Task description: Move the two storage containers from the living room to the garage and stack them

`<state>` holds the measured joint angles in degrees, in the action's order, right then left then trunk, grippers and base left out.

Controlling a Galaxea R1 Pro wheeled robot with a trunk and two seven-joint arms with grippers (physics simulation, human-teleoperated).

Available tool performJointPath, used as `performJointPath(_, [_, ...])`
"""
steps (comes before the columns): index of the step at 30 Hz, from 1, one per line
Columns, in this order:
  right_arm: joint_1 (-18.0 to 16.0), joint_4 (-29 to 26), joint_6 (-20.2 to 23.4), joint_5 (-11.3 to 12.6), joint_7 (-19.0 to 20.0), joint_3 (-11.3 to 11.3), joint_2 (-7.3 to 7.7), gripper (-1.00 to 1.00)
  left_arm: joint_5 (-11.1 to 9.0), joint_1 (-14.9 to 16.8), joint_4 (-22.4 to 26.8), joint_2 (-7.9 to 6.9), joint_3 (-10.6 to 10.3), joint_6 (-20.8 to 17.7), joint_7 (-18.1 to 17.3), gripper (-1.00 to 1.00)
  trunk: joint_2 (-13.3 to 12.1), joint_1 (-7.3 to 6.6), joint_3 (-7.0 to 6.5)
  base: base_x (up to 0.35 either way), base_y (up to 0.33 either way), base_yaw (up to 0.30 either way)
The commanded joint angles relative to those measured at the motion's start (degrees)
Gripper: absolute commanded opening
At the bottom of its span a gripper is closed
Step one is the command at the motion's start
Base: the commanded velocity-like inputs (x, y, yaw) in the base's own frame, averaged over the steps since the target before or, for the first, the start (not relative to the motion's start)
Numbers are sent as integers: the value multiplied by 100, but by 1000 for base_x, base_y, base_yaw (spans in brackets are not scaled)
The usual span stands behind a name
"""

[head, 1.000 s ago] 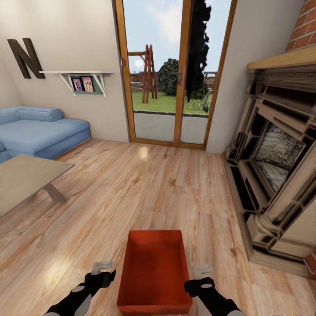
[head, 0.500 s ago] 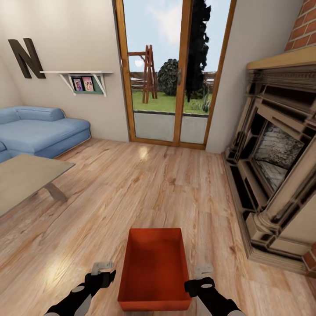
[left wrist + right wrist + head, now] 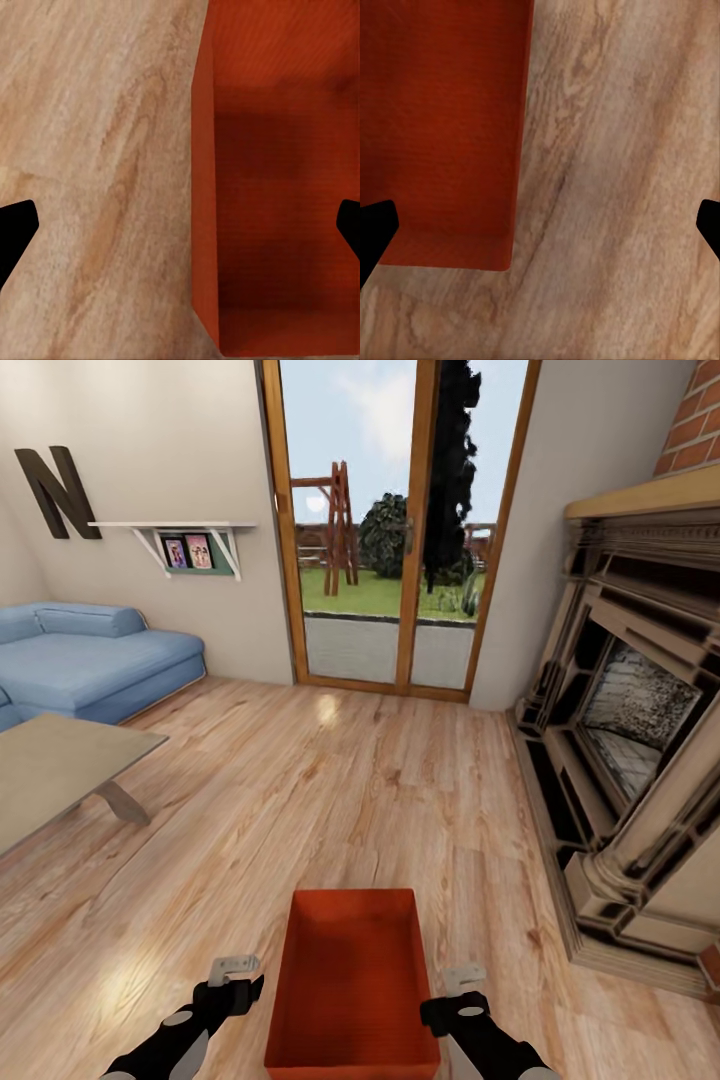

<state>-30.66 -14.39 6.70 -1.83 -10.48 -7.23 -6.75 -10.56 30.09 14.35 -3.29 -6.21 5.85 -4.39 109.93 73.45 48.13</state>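
On the light wood plank floor (image 3: 330, 780) of a living room, bounded by a glazed wooden door (image 3: 385, 525) at the far wall, a large stone fireplace (image 3: 630, 750) along the right wall, a blue sofa (image 3: 85, 660) at the far left and a low table (image 3: 55, 770) at the left edge, one red-orange storage container (image 3: 352, 985) sits directly in front of the robot, open top up and long axis pointing away. It lies between the two arms: the left gripper (image 3: 235, 980) hangs just off the container's left wall, the right gripper (image 3: 460, 992) just off its right wall. Seen from the left wrist, the container's wall (image 3: 204, 202) falls within the wide gap between the two dark fingertips (image 3: 15, 232), so those jaws stand apart and straddle that wall. From the right wrist, the container's corner (image 3: 506, 255) likewise lies between spread fingertips (image 3: 375, 225), jaws apart with nothing clamped.
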Motion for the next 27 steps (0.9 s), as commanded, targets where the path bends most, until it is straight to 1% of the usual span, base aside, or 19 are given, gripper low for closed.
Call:
performJointPath(1, [-1,-10,51,-19,-33,-42,3,100,-60,5,-5,-5,-47,21,-9,100,2,0,5,33,0,0])
performJointPath(16, [-1,-11,51,-19,-33,-42,3,100,-60,5,-9,-5,-47,21,-7,100,2,0,5,36,0,0])
performJointPath(27, [-1,-9,51,-19,-33,-42,0,100,-60,2,-8,-5,-47,21,-2,100,2,0,5,100,30,0])
